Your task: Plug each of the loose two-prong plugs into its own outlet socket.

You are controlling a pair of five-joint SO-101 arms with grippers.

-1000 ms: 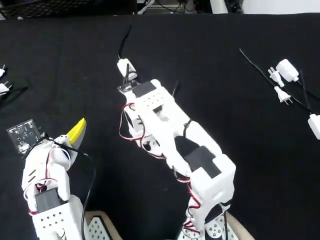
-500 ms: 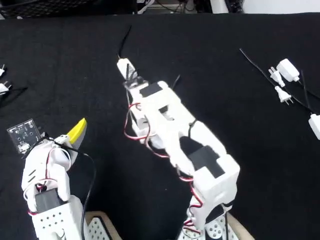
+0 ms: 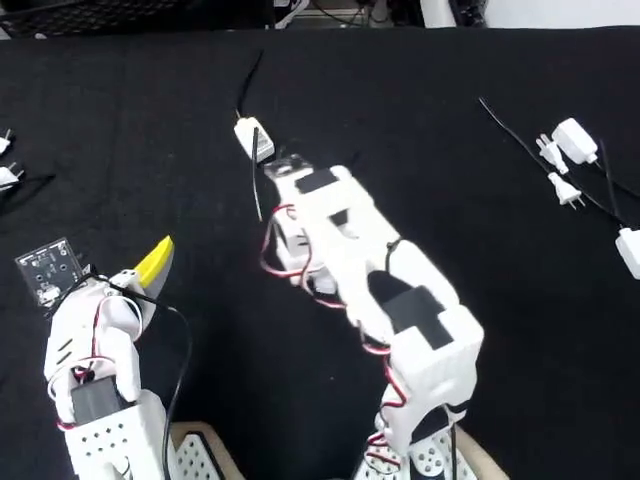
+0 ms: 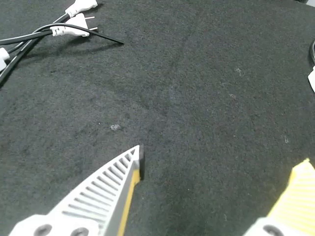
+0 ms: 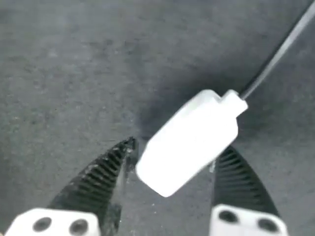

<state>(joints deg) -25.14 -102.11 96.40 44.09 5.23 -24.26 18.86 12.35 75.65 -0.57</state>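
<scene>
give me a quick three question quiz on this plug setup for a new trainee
1. True or false: the left gripper is shut on a plug.
2. In the right wrist view, what appears between the spread fingers of the right gripper? A) a screwdriver B) a white corded block C) a yellow clip
3. In the left wrist view, how many two-prong plugs show their bare prongs?

Key: 1 false, it is open and holds nothing. 2 B. 3 one.
</scene>
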